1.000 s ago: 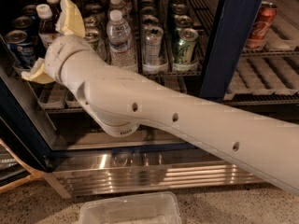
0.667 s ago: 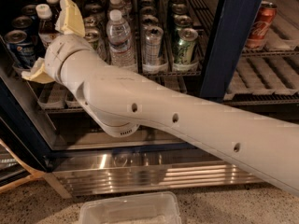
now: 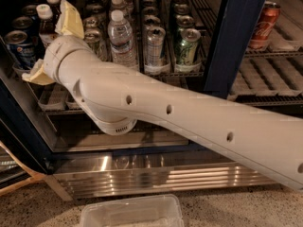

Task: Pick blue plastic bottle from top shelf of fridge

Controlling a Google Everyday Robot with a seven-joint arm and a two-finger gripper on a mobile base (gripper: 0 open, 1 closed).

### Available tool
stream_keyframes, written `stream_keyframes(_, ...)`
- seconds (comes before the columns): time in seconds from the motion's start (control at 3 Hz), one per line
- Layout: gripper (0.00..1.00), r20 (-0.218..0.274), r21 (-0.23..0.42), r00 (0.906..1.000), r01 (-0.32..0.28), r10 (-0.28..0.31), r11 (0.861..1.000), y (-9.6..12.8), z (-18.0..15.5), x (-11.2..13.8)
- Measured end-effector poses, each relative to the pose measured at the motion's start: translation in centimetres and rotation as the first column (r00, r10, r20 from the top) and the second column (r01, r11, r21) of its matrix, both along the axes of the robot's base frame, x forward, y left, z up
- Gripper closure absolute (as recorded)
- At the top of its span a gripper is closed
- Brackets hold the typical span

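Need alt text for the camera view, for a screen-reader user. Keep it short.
A white robot arm reaches into a drinks fridge. Its gripper is open at the left end of the top shelf, yellowish fingers spread by the white-capped blue plastic bottle. A water bottle and cans stand further right.

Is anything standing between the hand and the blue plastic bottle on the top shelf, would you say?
Nothing visible does. The open hand sits right at the blue plastic bottle, at the left end of the top shelf.
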State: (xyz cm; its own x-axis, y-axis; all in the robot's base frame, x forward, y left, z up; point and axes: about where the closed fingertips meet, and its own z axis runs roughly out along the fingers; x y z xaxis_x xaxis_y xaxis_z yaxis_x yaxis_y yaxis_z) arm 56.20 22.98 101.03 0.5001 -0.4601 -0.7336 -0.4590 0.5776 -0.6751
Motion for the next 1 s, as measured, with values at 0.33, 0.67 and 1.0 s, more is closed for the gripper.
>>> stream_keyframes(0.33, 0.0, -0.073, -0.034, 0.9968, 0.031, -0.033, 0.999, 0.5, -1.8, 2.0)
stream_keyframes(0.67, 0.0, -0.138, -0.055, 0.9879, 0.063, -0.071, 0.996, 0.4, -3.8, 3.6)
stream_keyframes(1.0, 0.0, -0.182, -0.068, 0.9797, 0.073, -0.084, 0.995, 0.9, -5.5, 5.0)
